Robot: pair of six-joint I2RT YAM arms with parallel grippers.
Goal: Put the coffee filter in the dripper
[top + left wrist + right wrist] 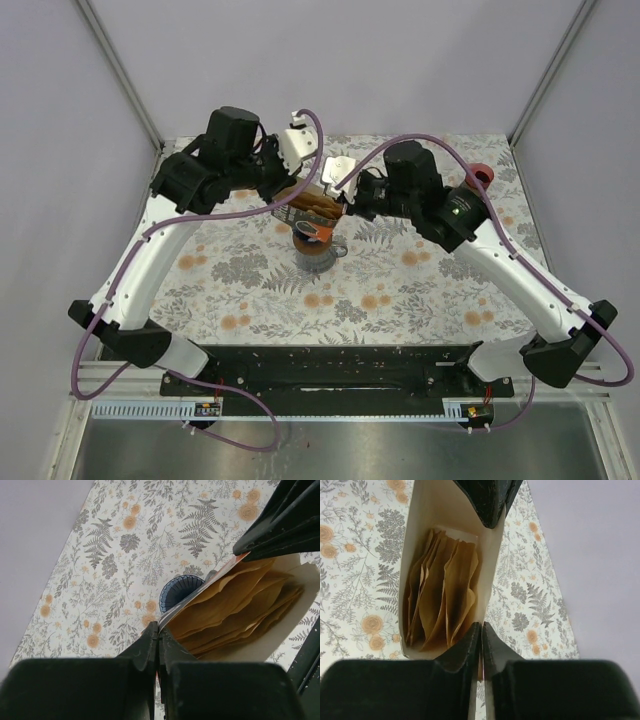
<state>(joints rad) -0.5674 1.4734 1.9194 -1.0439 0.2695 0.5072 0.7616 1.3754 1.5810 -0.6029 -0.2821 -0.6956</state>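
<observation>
Scene: two robot arms meet over a flower-patterned desk (400, 290), holding one carton between them.
Dripper: a small cup-shaped dripper (313, 252) with a handle stands on the desk near the middle; the left wrist view shows its inside, blue and ribbed (177, 592).
Filter box: a cream carton (420, 510), open-mouthed, is held in the air above the dripper and just behind it.
Coffee filters: a stack of wavy brown paper filters (445, 600) sits inside the box – above the dripper, not in it.
Left end effector: (158, 635) its fingers are pressed together, pinching the thin orange-edged rim of the box on the side nearest the dripper.
Right end effector: (481, 630) its fingers are likewise closed – clamped on the box's wall, above the dripper.
</observation>
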